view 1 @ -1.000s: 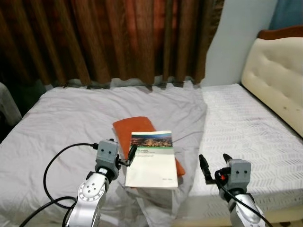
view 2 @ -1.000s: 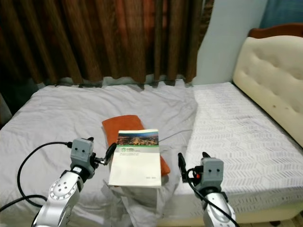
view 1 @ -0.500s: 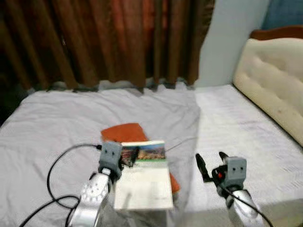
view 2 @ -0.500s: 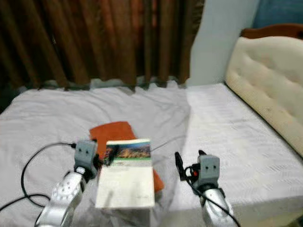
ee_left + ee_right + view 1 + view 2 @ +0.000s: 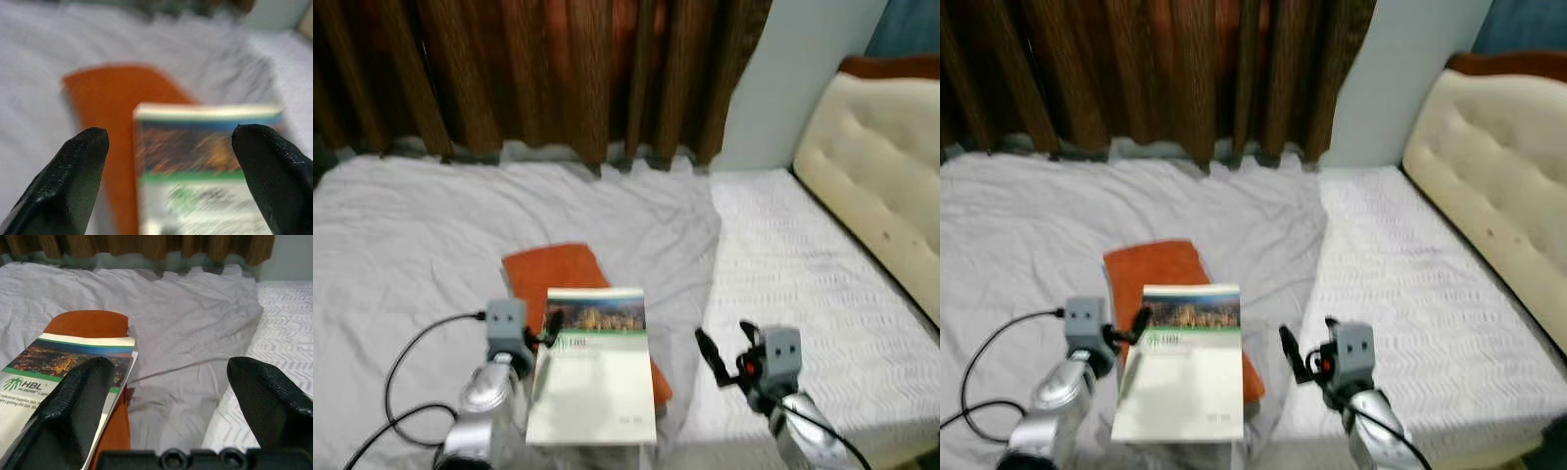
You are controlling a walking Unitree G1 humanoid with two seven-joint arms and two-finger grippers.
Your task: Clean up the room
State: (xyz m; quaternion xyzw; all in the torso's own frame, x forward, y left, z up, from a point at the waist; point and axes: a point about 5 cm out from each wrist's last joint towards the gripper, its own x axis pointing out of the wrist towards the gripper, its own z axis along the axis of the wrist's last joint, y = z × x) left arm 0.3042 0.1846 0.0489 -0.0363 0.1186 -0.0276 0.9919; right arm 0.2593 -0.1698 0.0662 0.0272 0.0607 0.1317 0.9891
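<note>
Lying flat on the bed (image 5: 431,225), the booklet (image 5: 593,364) (white cover, city photograph across its far end) rests partly on top of an orange cushion (image 5: 556,272), which projects beyond it at the far-left corner and along the right edge. Both sit on the rumpled grey sheet (image 5: 636,211) near the bed's front edge. The booklet's long axis runs away from the robot, roughly in line with its forward view.

Left gripper (image 5: 548,331): positioned just beside the booklet's left edge, near its far end, jaws open, nothing held. In the left wrist view the fingertips (image 5: 73,171) frame the booklet's far-left corner and the orange cushion beyond, so the target lies directly ahead of these jaws.

Right gripper (image 5: 724,349): hovering to the right of the booklet, apart from it, jaws open and empty, over the boundary of grey sheet and white patterned mattress cover (image 5: 803,264).

Assessment: the left arm is the nearer. A grasp of the booklet's left edge appears the likely next step, though the thin flat edge offers little purchase
</note>
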